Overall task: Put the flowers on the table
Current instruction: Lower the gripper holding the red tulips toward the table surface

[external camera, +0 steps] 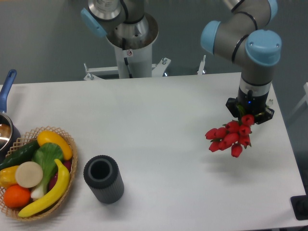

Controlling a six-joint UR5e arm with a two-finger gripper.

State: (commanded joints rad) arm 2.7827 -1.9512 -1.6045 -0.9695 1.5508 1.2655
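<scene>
Layout on the surface (pixel 159 110)

Basket (pixel 67 192) front left, cylinder (pixel 103 179) just right of it, pot (pixel 6 130) behind; flowers (pixel 230 137) far right under the claw (pixel 250 115).

We see the small bunch of red closed tulip buds (pixel 230 136) lifted above the large flat white matte tabletop (pixel 163 120), near its right edge and about midway between the far and near edges. The buds cluster tightly and point down and toward the left. We cannot make out the stems. A faint shadow lies on the white surface beneath the bunch.
</scene>
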